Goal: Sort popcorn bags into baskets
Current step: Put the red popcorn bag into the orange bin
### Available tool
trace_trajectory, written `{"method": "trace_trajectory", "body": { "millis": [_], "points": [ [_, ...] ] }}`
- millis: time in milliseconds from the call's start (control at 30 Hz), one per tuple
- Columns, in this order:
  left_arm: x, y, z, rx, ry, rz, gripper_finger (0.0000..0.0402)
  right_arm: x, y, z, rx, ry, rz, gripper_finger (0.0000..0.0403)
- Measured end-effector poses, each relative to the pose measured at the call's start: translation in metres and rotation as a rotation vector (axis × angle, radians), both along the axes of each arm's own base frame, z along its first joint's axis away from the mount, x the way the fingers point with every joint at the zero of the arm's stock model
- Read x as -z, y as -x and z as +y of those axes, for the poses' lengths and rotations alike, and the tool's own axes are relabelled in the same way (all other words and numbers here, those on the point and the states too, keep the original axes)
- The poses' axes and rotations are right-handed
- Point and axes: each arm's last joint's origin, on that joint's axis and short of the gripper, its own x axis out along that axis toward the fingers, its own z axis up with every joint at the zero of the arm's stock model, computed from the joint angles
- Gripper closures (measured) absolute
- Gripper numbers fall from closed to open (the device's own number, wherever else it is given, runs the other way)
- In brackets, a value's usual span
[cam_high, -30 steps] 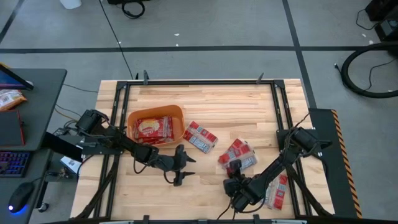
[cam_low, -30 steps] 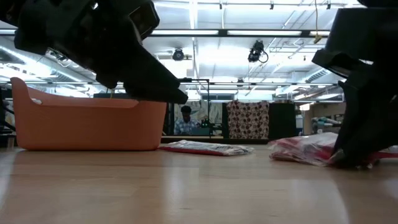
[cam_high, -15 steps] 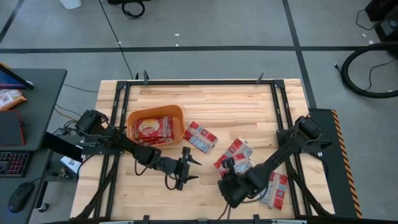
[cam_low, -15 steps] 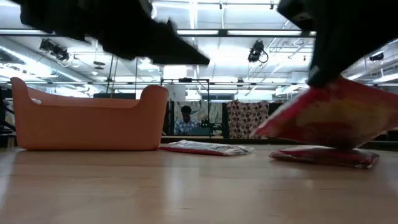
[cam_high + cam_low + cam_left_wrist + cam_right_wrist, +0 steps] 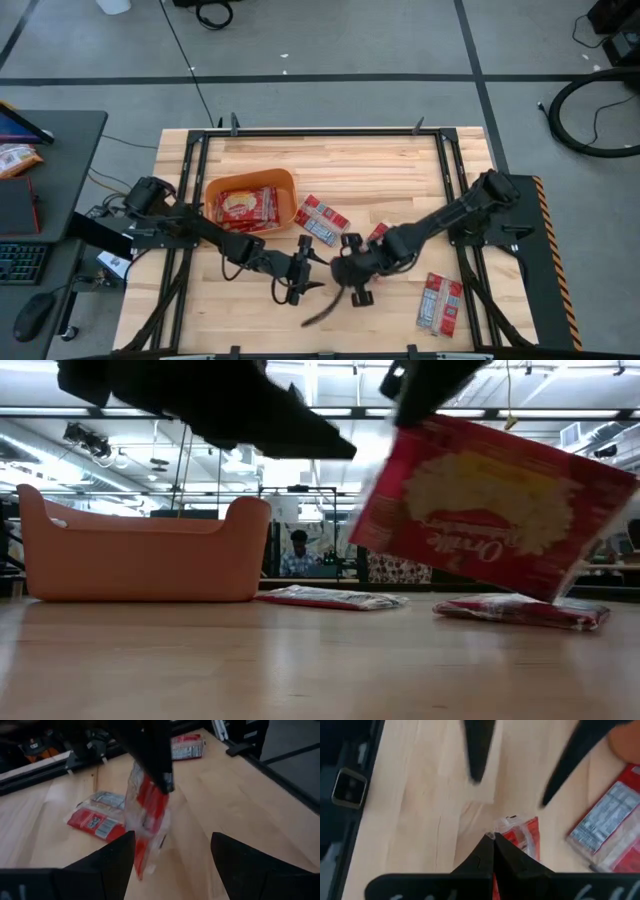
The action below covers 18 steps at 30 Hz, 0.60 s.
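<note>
My right gripper (image 5: 352,280) hangs over the table's near middle, shut on a red popcorn bag (image 5: 490,500), which also shows edge-on in the left wrist view (image 5: 147,815). My left gripper (image 5: 300,275) stands open just left of it, its fingers (image 5: 115,860) pointing at the bag and touching nothing. Other popcorn bags lie flat on the table (image 5: 322,220) (image 5: 440,300), one partly under the right arm (image 5: 385,235). The orange basket (image 5: 212,190) at the left holds several bags. My right gripper pinches the popcorn bag by its top edge near a corner (image 5: 159,787) between its two shut fingers (image 5: 485,852). The fingers come from above, slanting down. The bag hangs tilted below them, lifted clear of the table.
A black frame (image 5: 330,130) runs round the wooden table. Bare wood lies along the far side (image 5: 350,165) and in front of the basket. A desk with a keyboard and mouse (image 5: 30,265) stands off the table's left.
My right gripper has risen from the table's near right and swung toward the left gripper, turning as it went. The popcorn bag it holds has come off the table and now hangs clear. My left gripper has risen a little and rolled.
</note>
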Motion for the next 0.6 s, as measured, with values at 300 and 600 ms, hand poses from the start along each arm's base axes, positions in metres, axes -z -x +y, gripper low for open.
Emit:
{"method": "trace_trajectory", "body": {
  "millis": [300,600],
  "points": [
    [0.011,-0.003,0.004,-0.113,-0.031,0.004,0.0138,-0.010,-0.018,-0.020,0.007,-0.129,-0.089,0.0398],
    [0.012,-0.003,0.004,-0.140,0.049,0.025,0.0219,-0.020,-0.026,-0.023,-0.044,-0.181,-0.197,0.0390]
  ]
}}
